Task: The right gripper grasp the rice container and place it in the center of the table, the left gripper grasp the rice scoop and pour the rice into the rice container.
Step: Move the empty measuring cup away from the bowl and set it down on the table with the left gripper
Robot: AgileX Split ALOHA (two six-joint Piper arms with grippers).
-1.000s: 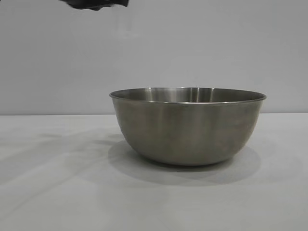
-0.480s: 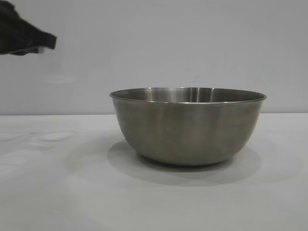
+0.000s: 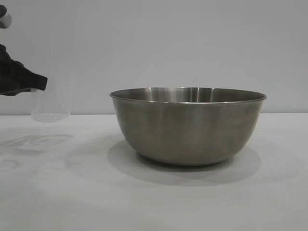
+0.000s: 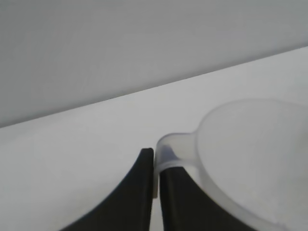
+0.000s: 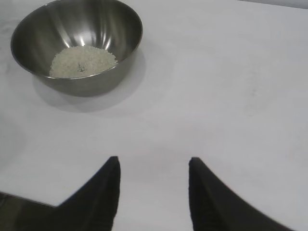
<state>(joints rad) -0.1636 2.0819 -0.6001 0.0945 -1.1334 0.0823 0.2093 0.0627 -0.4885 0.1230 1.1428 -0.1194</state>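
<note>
The rice container (image 3: 187, 125), a large steel bowl, stands on the white table (image 3: 154, 202) near the middle. In the right wrist view the rice container (image 5: 77, 43) holds a pale heap of rice (image 5: 83, 61). My left gripper (image 3: 41, 84) is at the far left, shut on the handle of the translucent rice scoop (image 3: 50, 103), which hangs upright just above the table. In the left wrist view the left gripper (image 4: 156, 159) pinches the scoop handle; the rice scoop (image 4: 250, 154) looks empty. My right gripper (image 5: 153, 163) is open and empty over bare table, away from the bowl.
A plain grey wall stands behind the table. The table edge (image 5: 19, 199) shows near the right gripper in the right wrist view.
My left gripper has moved left from above the bowl's left side and come down with the scoop, now low at the far left. The bowl has not moved.
</note>
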